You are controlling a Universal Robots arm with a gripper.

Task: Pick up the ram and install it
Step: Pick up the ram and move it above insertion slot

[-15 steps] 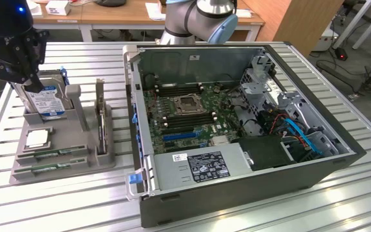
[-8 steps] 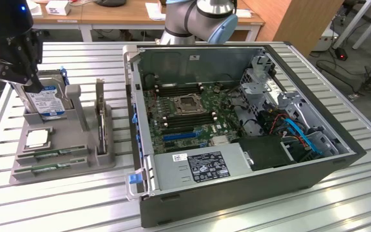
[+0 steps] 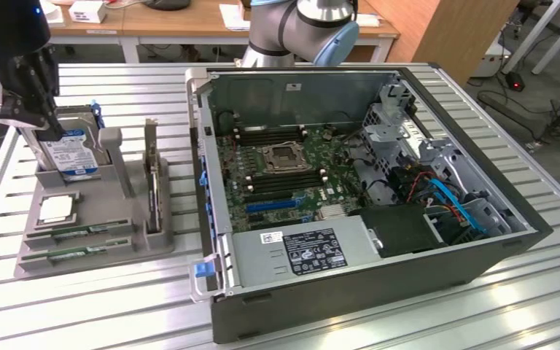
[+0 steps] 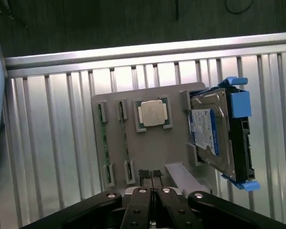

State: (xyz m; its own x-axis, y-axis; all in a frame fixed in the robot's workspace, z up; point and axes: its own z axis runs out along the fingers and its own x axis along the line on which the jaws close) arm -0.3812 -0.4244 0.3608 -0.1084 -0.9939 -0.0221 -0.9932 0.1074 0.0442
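Currently the black jaws (image 4: 150,173) are clenched with nothing between them. They hang above the grey plastic holder tray (image 3: 134,244), which stands on the slatted aluminium worktop (image 3: 378,321), at the exterior view's left of the open black computer case (image 3: 290,302). The ram (image 4: 125,142), a long thin green circuit-board stick, sits in a slot of this tray, and a second stick (image 4: 104,143) of the same kind sits parallel just beside it. In the exterior view the jaws are over the far end of the tray, near the silver hard drive with a blue label (image 3: 71,157). The 2 sticks are at the near end, past the square silver processor chip (image 3: 56,210). So the ram lies toward the camera from the jaws and lower, well apart from them. Its long axis runs across the tray, roughly from the exterior view's left to its right. In the wrist view this axis follows the direction in which the fingers point, so I judge the jaws would close across the stick's thin side.
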